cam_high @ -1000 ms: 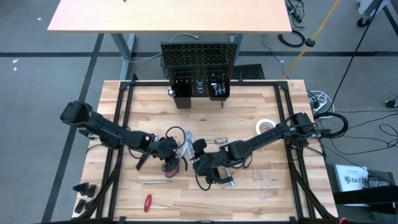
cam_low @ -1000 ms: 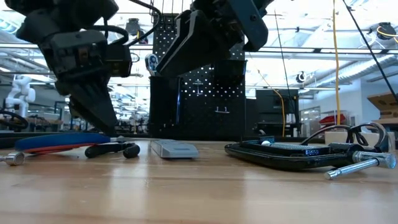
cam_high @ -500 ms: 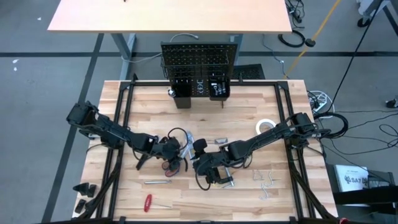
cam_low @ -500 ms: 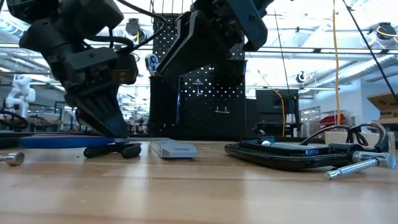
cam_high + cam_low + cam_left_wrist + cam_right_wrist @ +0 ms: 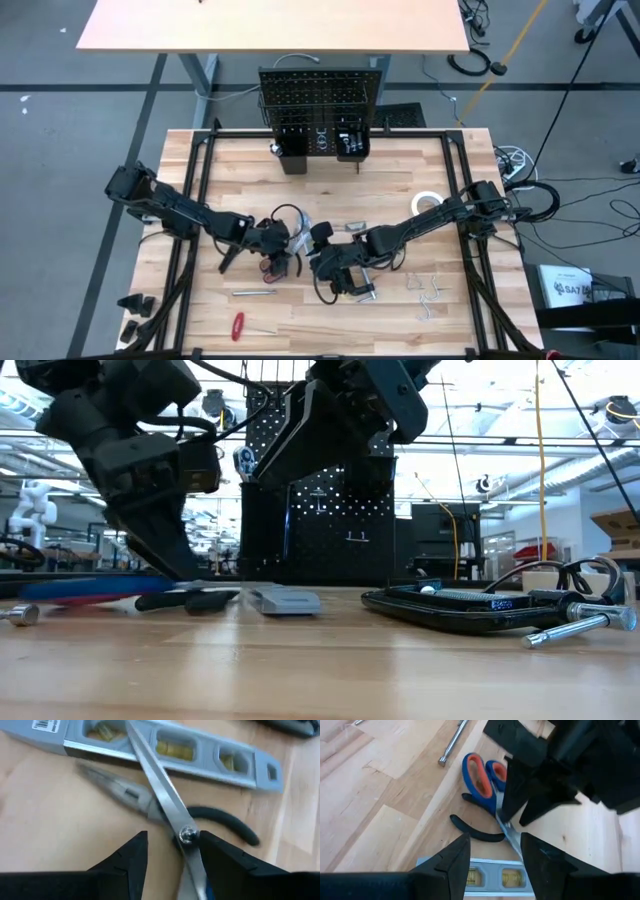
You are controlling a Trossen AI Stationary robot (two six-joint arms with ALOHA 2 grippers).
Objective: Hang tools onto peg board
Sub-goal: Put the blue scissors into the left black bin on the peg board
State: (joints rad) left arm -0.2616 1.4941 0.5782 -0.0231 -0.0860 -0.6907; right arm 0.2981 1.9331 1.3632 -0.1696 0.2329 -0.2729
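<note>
The scissors (image 5: pixel 479 776), with blue and orange handles, lie flat on the table. Their blades (image 5: pixel 161 795) cross the black-handled pliers (image 5: pixel 122 794) and rest on the silver level (image 5: pixel 210 755). My left gripper (image 5: pixel 172 840) is open and points steeply down, one finger on each side of the scissors' pivot (image 5: pixel 187 835). My right gripper (image 5: pixel 492 857) hangs open just beyond the level (image 5: pixel 490 877), holding nothing. The peg board (image 5: pixel 320 100) stands upright at the table's far edge. My left gripper stands across the scissors from above, slanting. The inner side of one finger (image 5: pixel 216 857) lies right against the scissors beside the pivot, and whether it touches them I cannot tell. The other finger (image 5: pixel 131 857) stands apart from them. The scissors lie flat on the table.
A black C-clamp (image 5: pixel 345 285) lies under my right arm, large in the low view (image 5: pixel 470 610). A white tape roll (image 5: pixel 428 202) is at the right, wire hooks (image 5: pixel 430 295) at the near right, and a metal rod (image 5: pixel 255 293) and a red screwdriver (image 5: pixel 238 325) at the near left.
My left gripper has sunk a little onto the scissors. In the low view the pliers' black handles have slid slightly to the right along the table, and the scissors' handles have stirred with them. My right gripper has kept still.
</note>
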